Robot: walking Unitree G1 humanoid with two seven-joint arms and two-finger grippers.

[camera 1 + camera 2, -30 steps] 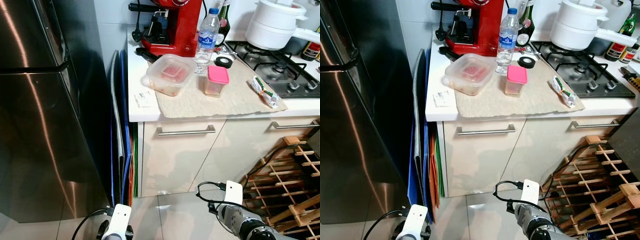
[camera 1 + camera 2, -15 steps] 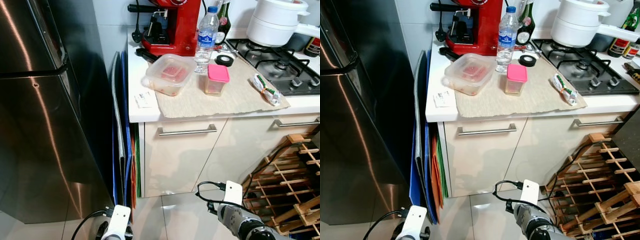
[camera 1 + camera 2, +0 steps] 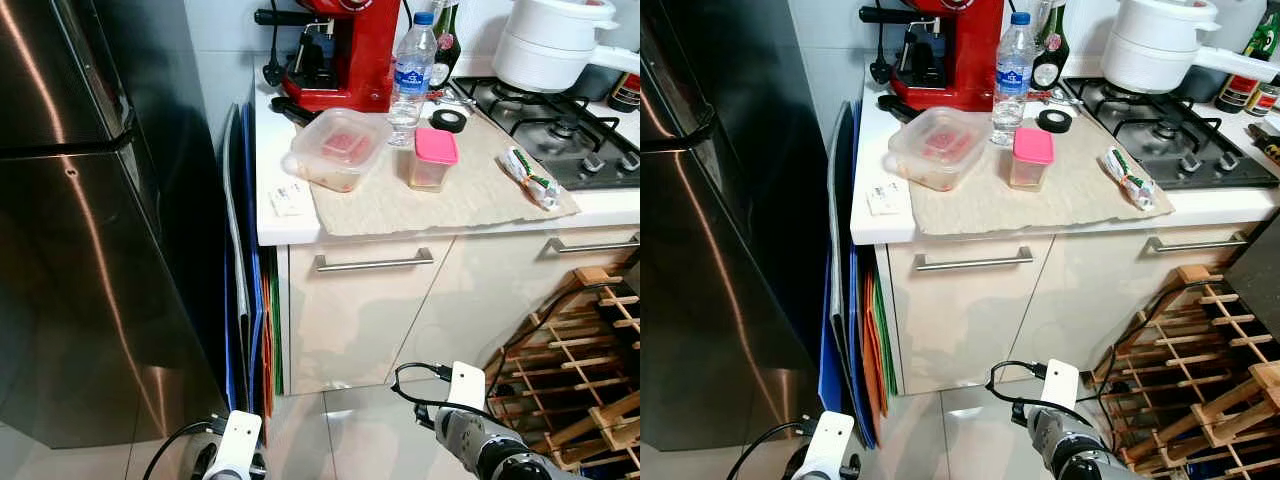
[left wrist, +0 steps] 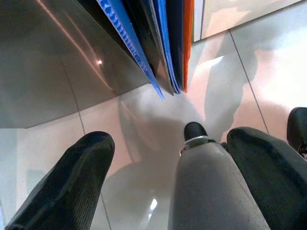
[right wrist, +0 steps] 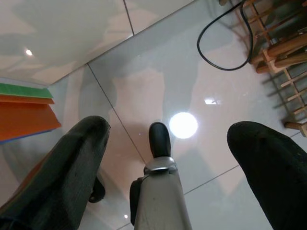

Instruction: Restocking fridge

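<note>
L gripper (image 4: 168, 187) low over floor tiles nr fridge (image 3: 70, 250), fingers wide apart, holding nothing | R gripper (image 5: 168, 167) low over tiles by wine rack (image 3: 1210, 340), fingers spread, empty | clear food tub (image 3: 340, 148), pink-lid jar (image 3: 434, 160), water btl (image 3: 412, 75) on counter mat (image 3: 440, 195)

The tall grey metal fridge (image 3: 70, 250) is smooth and shiny. The pale floor tiles (image 5: 158, 86) are glossy too. A rough beige cloth mat (image 3: 440, 195) lies on the smooth white surface (image 3: 272, 215). The see-through plastic box (image 3: 340, 148) looks cloudy. The brown wine rack (image 3: 575, 350) is bare wood.
</note>
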